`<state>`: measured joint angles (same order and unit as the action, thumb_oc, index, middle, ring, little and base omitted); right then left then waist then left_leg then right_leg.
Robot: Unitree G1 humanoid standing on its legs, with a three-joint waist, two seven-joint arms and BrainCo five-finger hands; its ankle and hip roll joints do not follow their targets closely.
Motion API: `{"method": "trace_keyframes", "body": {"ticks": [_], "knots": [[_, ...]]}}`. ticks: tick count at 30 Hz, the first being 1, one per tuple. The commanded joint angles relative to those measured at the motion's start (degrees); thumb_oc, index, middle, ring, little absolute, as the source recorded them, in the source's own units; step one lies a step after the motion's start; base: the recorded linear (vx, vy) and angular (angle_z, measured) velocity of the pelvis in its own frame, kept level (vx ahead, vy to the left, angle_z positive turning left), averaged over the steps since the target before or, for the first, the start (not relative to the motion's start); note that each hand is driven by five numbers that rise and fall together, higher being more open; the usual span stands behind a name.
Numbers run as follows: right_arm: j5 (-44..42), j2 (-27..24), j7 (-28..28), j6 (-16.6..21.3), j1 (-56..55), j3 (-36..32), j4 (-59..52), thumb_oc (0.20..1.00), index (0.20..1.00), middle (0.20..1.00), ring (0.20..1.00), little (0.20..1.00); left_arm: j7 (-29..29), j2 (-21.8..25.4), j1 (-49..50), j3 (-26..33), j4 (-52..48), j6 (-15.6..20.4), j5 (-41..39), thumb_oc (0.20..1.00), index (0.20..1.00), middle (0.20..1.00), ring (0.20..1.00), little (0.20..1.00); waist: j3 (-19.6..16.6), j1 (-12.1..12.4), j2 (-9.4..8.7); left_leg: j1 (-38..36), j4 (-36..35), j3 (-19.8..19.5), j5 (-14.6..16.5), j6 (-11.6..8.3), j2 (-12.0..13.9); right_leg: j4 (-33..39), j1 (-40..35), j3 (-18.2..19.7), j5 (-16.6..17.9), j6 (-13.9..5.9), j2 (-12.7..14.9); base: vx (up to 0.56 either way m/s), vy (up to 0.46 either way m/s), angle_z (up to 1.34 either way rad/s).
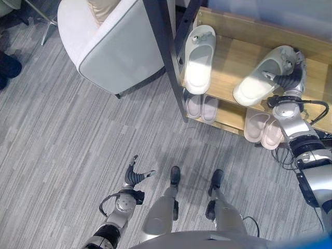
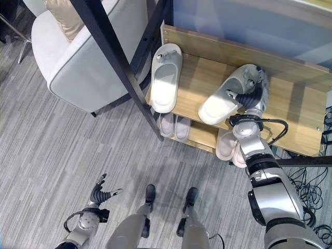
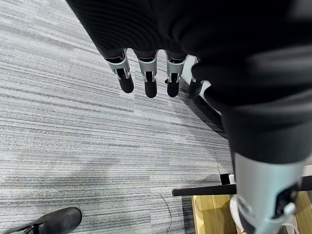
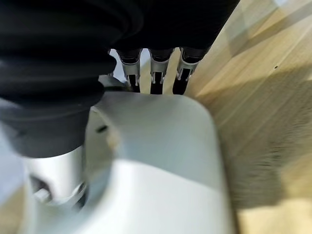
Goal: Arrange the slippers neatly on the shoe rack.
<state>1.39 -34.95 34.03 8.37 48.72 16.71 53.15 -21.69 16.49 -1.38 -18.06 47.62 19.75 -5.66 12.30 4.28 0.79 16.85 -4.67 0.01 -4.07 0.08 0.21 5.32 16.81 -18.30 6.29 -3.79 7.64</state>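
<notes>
On the top shelf of the wooden shoe rack point(image 1: 228, 62) two pale slippers are seen. One slipper point(image 1: 199, 58) lies straight at about 12 o'clock in the left eye view, toe toward the back wall. The second slipper point(image 1: 264, 78) lies at about 2 o'clock, turned at an angle, its toe pointing toward 1 o'clock and its heel hanging near the front edge. Two more pairs are stored on the lower shelf point(image 1: 228, 116).

The step in hand is judged to be the straightening of the angled slipper. It would be done well if the toe end were swung round until the slipper lay parallel to the straight one, and the whole slipper were then slid closer to its partner so that the pair sat side by side, heels level with each other and kept back from the edge. A slow, flat turn on the shelf is advisable, since a lifted or hurried move could tip the heel off the front.

The right hand point(image 2: 249, 93) is set on the toe end of the angled slipper; in the right wrist view its fingers point(image 4: 157, 73) reach down over the pale upper, with the thumb on the other side. It appears to be grasping the slipper across the strap. The left hand point(image 1: 136, 175) hangs at about 7 o'clock above the grey floor point(image 1: 62, 140), fingers spread and relaxed, holding nothing. A white armchair point(image 1: 111, 46) stands at 11 o'clock.
</notes>
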Motion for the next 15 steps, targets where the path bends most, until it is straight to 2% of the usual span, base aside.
{"method": "trace_keyframes", "body": {"ticks": [1,4,10,15], "knots": [[1.34,-2.24,-2.13,-0.56,1.83,1.82,0.72,0.200,0.200,0.200,0.200,0.200,-2.11,1.77,-0.92,-0.63,1.30,2.55,-1.67,1.000,1.000,1.000,1.000,1.000,-1.56,1.62,-2.58,1.63,-0.33,-1.94,0.42,-5.13,0.69,-0.60,-3.22,3.00,-2.70,-6.50,3.80,0.00,0.000,0.00],[3.57,-1.87,0.04,-0.87,1.39,1.18,-0.43,0.200,0.200,0.200,0.200,0.200,-2.42,1.70,-1.18,0.03,1.48,2.21,-1.48,1.000,1.000,1.000,1.000,1.000,-1.08,1.53,-2.77,1.39,-0.33,-2.11,0.50,-5.07,0.71,-0.67,-3.52,2.76,-2.80,-6.50,3.85,0.00,0.000,0.00],[12.94,-3.47,5.52,-1.72,-2.47,-2.05,-12.73,0.200,0.200,0.200,0.200,0.200,-3.03,1.41,-0.62,0.62,0.93,1.70,1.06,1.000,1.000,1.000,1.000,1.000,-0.73,1.64,-2.57,1.16,-0.33,-2.45,0.71,-4.88,0.68,-0.72,-3.66,2.69,-3.02,-6.62,3.99,0.00,0.000,0.00],[15.06,-3.28,6.55,-1.99,-1.43,-2.88,-17.11,0.200,0.200,0.200,0.200,0.200,-3.25,1.45,-1.05,0.35,0.84,1.84,1.68,1.000,1.000,1.000,1.000,1.000,-0.51,2.32,-2.85,1.43,-0.33,-2.64,0.67,-4.90,0.65,-0.67,-3.59,2.46,-3.11,-6.58,4.14,0.00,-0.004,0.01]]}}
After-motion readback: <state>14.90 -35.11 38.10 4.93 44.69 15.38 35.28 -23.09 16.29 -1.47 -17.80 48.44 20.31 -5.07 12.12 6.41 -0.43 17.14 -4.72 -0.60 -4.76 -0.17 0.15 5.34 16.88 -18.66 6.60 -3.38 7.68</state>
